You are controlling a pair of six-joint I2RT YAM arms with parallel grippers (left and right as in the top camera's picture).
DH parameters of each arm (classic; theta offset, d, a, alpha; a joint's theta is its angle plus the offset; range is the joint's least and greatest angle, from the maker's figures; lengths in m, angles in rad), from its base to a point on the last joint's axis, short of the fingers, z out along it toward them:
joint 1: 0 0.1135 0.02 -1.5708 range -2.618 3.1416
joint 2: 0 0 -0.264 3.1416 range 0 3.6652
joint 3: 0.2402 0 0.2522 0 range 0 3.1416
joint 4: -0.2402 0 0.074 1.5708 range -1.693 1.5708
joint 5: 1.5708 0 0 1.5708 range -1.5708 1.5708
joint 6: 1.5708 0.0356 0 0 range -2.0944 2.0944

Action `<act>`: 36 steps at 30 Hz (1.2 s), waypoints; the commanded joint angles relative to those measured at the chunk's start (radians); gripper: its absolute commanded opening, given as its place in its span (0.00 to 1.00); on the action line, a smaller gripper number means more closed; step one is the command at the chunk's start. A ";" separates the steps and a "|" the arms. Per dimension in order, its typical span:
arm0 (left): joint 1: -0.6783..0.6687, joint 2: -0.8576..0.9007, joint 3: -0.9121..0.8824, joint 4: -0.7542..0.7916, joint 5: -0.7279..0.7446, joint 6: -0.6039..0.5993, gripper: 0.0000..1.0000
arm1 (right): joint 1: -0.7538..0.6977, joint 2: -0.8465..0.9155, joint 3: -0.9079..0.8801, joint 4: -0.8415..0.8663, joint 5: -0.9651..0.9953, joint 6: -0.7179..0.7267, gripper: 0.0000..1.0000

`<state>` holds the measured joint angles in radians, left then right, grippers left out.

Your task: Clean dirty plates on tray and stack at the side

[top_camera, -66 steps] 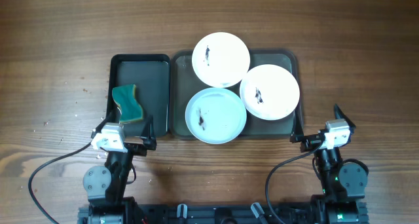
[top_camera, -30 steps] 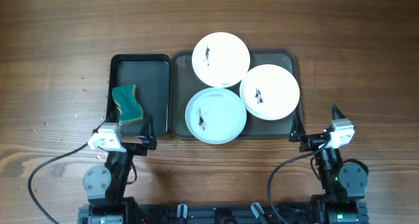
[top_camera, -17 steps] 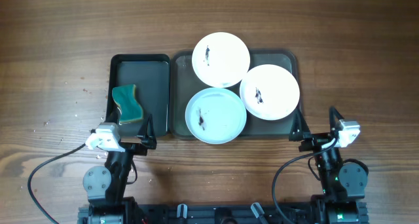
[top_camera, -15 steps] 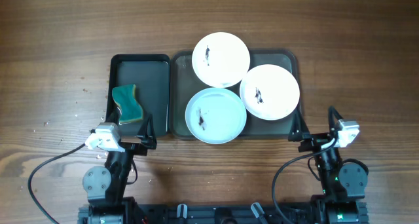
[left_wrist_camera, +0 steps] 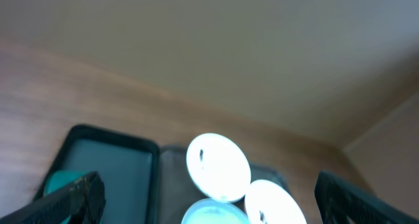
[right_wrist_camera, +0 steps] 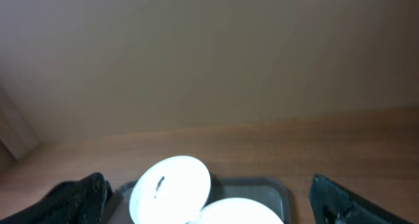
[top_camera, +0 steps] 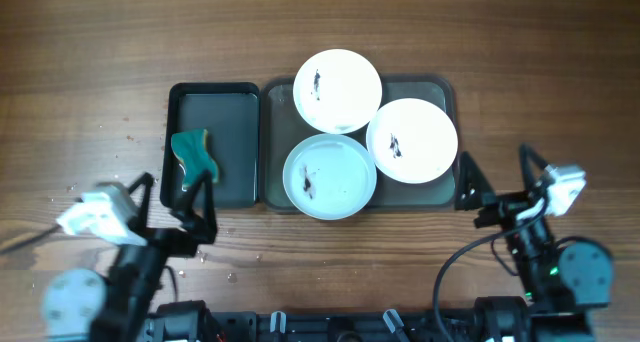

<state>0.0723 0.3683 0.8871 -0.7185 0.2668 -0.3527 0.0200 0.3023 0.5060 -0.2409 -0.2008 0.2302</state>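
Observation:
Three white plates lie on the dark grey tray (top_camera: 444,86): a far plate (top_camera: 337,90), a right plate (top_camera: 411,140) and a faintly bluish near plate (top_camera: 329,176), each with a small dark smear. My left gripper (top_camera: 172,198) is open and empty, near the front end of the black tray. My right gripper (top_camera: 497,177) is open and empty, just right of the grey tray's near right corner. The left wrist view shows the far plate (left_wrist_camera: 218,166), the right plate (left_wrist_camera: 275,201) and the bluish plate (left_wrist_camera: 211,215) ahead of its gripper (left_wrist_camera: 209,196). The right wrist view shows the far plate (right_wrist_camera: 170,188) and the right plate (right_wrist_camera: 242,213) ahead of its gripper (right_wrist_camera: 209,199).
A smaller black tray (top_camera: 213,112) lies left of the grey tray and holds a green sponge (top_camera: 193,158), which also shows in the left wrist view (left_wrist_camera: 59,182). Brown wood-grain tabletop (top_camera: 560,102) surrounds both trays. Cables run along the near edge.
Both arms have lifted toward the camera. The left gripper has shifted left and the right gripper right, both still as wide open at the fingers. Plates and sponge have not moved.

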 commanded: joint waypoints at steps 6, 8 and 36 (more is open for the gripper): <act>-0.003 0.617 0.713 -0.575 -0.068 0.141 1.00 | 0.003 0.509 0.652 -0.558 -0.030 -0.187 1.00; -0.003 0.723 0.782 -0.650 -0.071 0.140 1.00 | 0.003 0.621 0.774 -0.710 -0.030 -0.197 1.00; -0.003 1.389 0.729 -0.639 -0.261 0.030 0.84 | 0.134 1.301 0.895 -0.800 -0.147 -0.124 0.61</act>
<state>0.0723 1.7287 1.6222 -1.3628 0.0261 -0.3031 0.1261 1.5528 1.3811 -1.0611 -0.3782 0.1078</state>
